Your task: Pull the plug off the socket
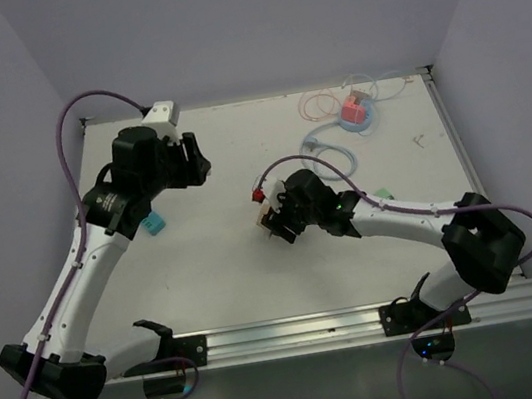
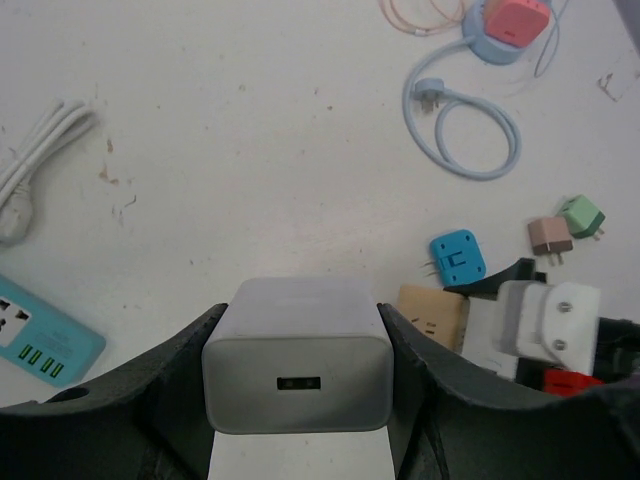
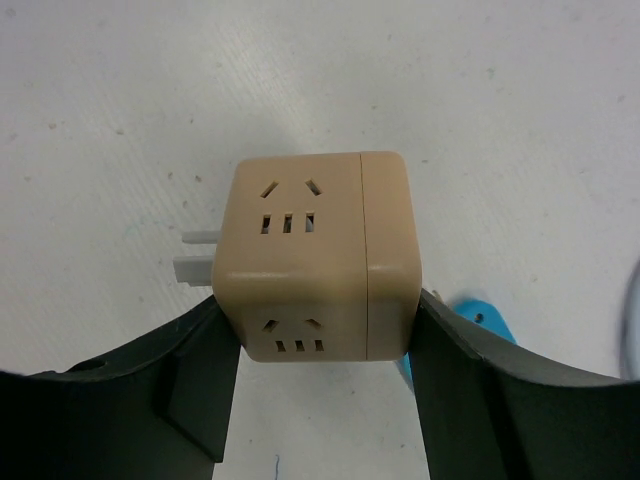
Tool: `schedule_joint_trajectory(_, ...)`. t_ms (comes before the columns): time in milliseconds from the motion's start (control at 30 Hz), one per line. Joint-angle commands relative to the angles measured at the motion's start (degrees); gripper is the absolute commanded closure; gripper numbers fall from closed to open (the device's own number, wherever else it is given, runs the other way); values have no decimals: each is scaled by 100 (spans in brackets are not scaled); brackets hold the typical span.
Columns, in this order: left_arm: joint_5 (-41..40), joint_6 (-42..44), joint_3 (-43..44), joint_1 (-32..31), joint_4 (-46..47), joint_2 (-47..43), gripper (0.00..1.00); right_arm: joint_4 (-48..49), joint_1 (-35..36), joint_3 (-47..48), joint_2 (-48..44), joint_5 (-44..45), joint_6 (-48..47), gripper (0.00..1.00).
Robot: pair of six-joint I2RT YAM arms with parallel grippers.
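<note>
Left pincer (image 2: 300,330) clamps white plug (image 2: 297,365) over far-left worktop (image 1: 216,268), well apart from beige cube socket (image 3: 315,255) in right pincer (image 3: 320,320); both likely light, rigid, slick plastic, so grip flat sides.

No legible text or labels

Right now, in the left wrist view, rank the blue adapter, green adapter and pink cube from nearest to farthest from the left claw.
1. blue adapter, just right of the left claw
2. green adapter, farther right
3. pink cube, far back on the right
</note>
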Motion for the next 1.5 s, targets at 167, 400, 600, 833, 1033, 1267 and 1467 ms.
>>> schedule_joint_trajectory(167, 923, -402, -1727, 32, 1579, 111, 96, 305, -4, -256, -1737, 1144, 440, 100)
schedule_joint_trajectory(400, 725, -755, -1931, -616, 2188, 1550, 92, 568, -22, -650, -2222, 2128, 967, 100)
schedule_joint_trajectory(600, 487, -1124, -1668, -1408, 2997, 2773, 85, 946, -119, -1195, -2767, 2754, 1530, 100)
schedule_joint_trajectory(833, 433, -1265, -1025, -2042, 3224, 3917, 66, 973, -233, -1442, -3154, 2912, 1627, 100)
schedule_joint_trajectory(1033, 671, -1432, -1218, -2033, 3647, 3979, 45, 1034, -268, -1504, -3111, 2833, 1645, 100)
schedule_joint_trajectory(1267, 812, -1572, -1675, -1762, 4060, 3593, 16, 1026, -268, -1469, -3172, 2728, 1663, 100)
schedule_joint_trajectory(1467, 908, -1669, -2193, -1297, 4263, 2864, 2, 885, -260, -1223, -3041, 2271, 1592, 100)
